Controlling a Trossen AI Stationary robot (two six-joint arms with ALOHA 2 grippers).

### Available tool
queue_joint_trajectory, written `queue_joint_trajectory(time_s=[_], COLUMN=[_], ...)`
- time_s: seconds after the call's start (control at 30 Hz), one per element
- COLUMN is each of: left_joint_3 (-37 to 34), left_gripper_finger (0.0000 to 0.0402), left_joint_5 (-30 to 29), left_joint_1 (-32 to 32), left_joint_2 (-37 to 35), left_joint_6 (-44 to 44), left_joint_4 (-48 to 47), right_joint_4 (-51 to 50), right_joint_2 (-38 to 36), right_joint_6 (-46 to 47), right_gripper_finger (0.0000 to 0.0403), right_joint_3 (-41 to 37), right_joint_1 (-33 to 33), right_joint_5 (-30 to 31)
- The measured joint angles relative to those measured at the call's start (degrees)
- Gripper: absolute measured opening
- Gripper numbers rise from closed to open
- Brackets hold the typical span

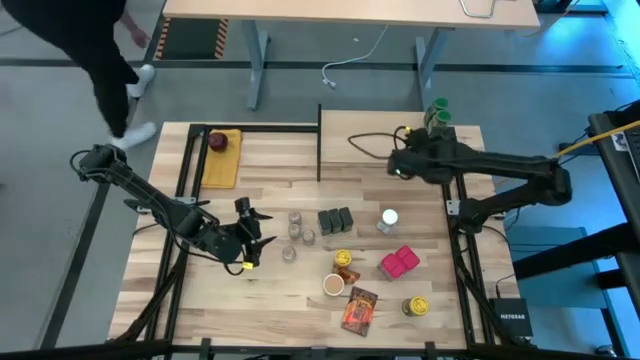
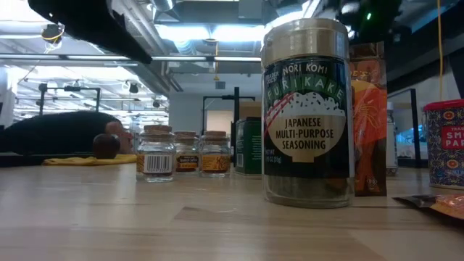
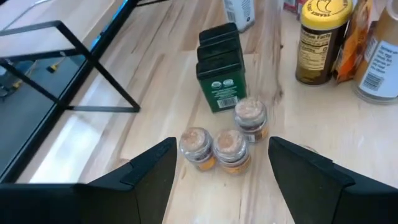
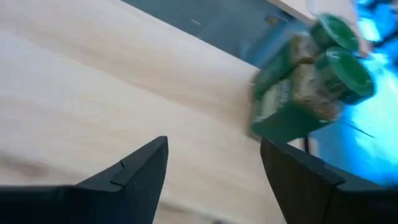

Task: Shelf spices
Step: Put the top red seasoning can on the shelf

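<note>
Left gripper is seen well above the tabletop, fingers spread wide, nothing held. It is pointed at three small tan-lidded jars standing close together just beyond the fingertips; behind them a row of three dark tins is set, w/ a yellow-lidded jar further off.

Right gripper is held over the shelf at the far side of the table — jaws parted, empty. Two green-lidded jars are seen just ahead of it, standing side by side near the shelf's far right corner, not touched.

Remaining spices are spread across the table's middle & near side: a white-lidded jar, red boxes, an orange packet, plus a large furikake jar right in front of the low camera.

A dark red round thing is resting on a yellow pad at the far left. A person is visible beyond the table, far left.
</note>
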Motion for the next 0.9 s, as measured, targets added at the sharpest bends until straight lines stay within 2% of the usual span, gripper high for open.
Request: queue_joint_trajectory(time_s=[0.1,0.23,0.4,0.53,0.73,0.9], left_joint_3=[0.0,0.7,3.5,3.8,1.9,1.9], left_gripper_finger=[0.0249,0.0249,0.0249,0.0249,0.0249,0.0249], left_joint_5=[0.0,0.4,5.9,7.6,8.5,8.8], left_joint_1=[0.5,3.1,8.9,12.1,13.5,14.2], left_joint_2=[-0.6,-2.3,-5.3,-7.6,-7.6,-7.8], left_joint_6=[1.6,8.5,18.2,23.8,24.3,23.3], left_joint_4=[0.9,5.8,12.5,17.7,17.6,18.3], right_joint_4=[0.3,0.9,4.1,6.1,4.8,8.8], right_joint_2=[-2.4,-3.3,-2.5,-2.0,-2.8,-2.5], right_joint_6=[2.5,4.6,4.9,4.9,5.0,5.4], right_gripper_finger=[0.0264,0.0264,0.0264,0.0264,0.0264,0.0264], right_joint_3=[0.1,0.1,0.1,0.1,0.6,-0.2], right_joint_1=[5.8,12.2,18.4,22.1,25.8,30.3], right_joint_5=[0.5,1.1,3.4,6.7,1.9,5.7])
